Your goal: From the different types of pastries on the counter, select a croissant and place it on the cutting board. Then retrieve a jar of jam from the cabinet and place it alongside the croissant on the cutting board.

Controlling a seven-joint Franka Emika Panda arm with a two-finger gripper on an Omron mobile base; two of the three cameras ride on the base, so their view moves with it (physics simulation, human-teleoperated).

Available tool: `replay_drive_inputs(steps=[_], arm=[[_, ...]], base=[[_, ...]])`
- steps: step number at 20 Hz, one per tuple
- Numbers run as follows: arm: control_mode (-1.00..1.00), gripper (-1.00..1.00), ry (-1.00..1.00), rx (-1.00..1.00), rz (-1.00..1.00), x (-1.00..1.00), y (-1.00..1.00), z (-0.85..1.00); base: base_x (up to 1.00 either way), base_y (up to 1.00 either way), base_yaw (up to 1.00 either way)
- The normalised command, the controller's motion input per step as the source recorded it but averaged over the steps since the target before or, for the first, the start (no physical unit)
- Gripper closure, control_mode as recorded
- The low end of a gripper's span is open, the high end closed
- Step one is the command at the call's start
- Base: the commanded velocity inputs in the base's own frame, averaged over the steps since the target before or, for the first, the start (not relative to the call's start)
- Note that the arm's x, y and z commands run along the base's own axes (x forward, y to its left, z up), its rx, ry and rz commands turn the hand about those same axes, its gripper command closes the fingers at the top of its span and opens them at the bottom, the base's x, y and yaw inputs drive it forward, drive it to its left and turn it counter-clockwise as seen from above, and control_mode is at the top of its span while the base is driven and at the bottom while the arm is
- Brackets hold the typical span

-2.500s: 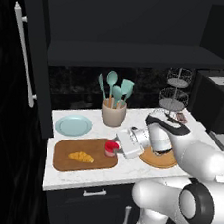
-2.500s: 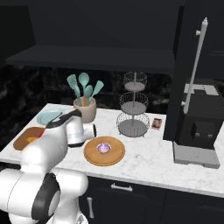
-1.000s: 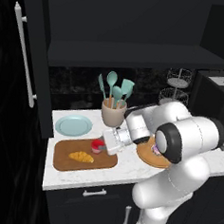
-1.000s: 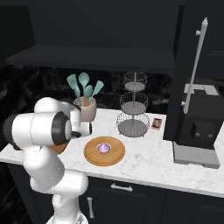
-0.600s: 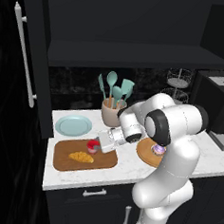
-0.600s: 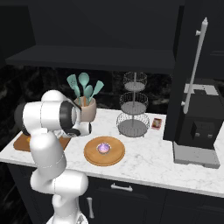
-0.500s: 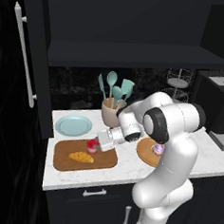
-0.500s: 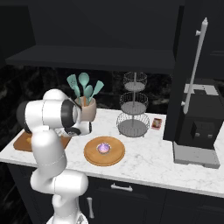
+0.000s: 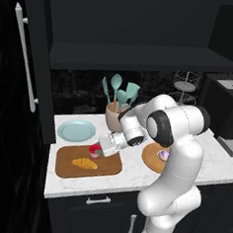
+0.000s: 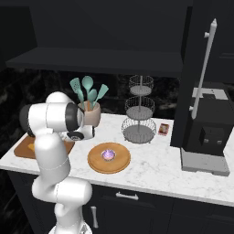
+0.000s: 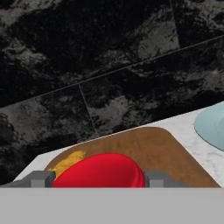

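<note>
Hand view: pincer [image 11: 99, 179] clamped on one jam jar [image 11: 100, 171], one croissant [image 11: 68, 162] beside

the arm [image 9: 178, 143] is that glossy white franka look, fat rounded segments stacked up like smooth tubes with bulgy elbows. each joint has a dark grey, almost black round cap or ring set into the white shell, super obvious from the right base view too. the hand end is a boxy pale grey block, and the gripper [image 11: 99, 178] has small squared grey finger tips
</note>
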Motion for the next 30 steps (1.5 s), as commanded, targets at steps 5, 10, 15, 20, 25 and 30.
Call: replay_drive_inputs(steps=[5, 10, 15, 20, 25, 30], arm=[[-1.0, -1.0, -0.02, 0.0, 0.0, -0.03, 0.0, -0.05], [-1.0, -1.0, 0.0, 0.05, 0.0, 0.0, -0.01, 0.01], [-1.0, -1.0, 0.01, 0.08, 0.0, 0.0, -0.12, 0.23], [-1.0, -1.0, 0.06, 0.1, -0.05, -0.01, -0.26, 0.45], [-1.0, -1.0, 0.04, 0.13, -0.07, -0.55, -0.28, 0.33], [-1.0, -1.0, 0.0, 0.19, -0.09, -1.0, -0.23, 0.28]], base=[[0.0, 0.0, 0.0], [0.0, 0.0, 0.0], [0.0, 0.0, 0.0], [0.0, 0.0, 0.0], [0.0, 0.0, 0.0], [0.0, 0.0, 0.0]])
